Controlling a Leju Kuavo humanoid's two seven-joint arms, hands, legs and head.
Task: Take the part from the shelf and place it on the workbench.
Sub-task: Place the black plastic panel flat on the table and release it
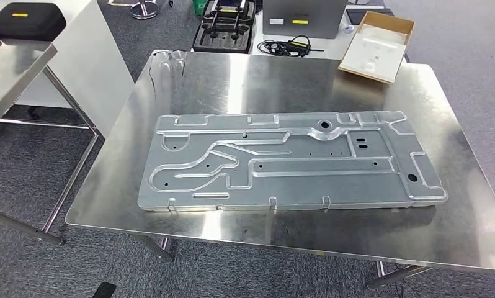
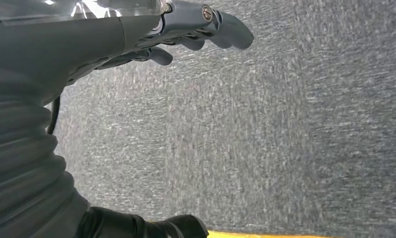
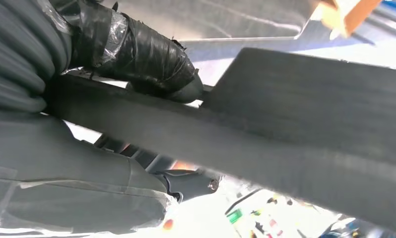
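Part [image 1: 291, 160], a large stamped metal panel, lies flat on the steel counter [image 1: 232, 81], well inside its edges. Left hand [image 2: 151, 37] hangs over grey carpet [image 2: 265, 139], fingers apart and holding nothing. Right hand [image 3: 136, 54] clamps a dark flat plate [image 3: 285, 134] between thumb and fingers.
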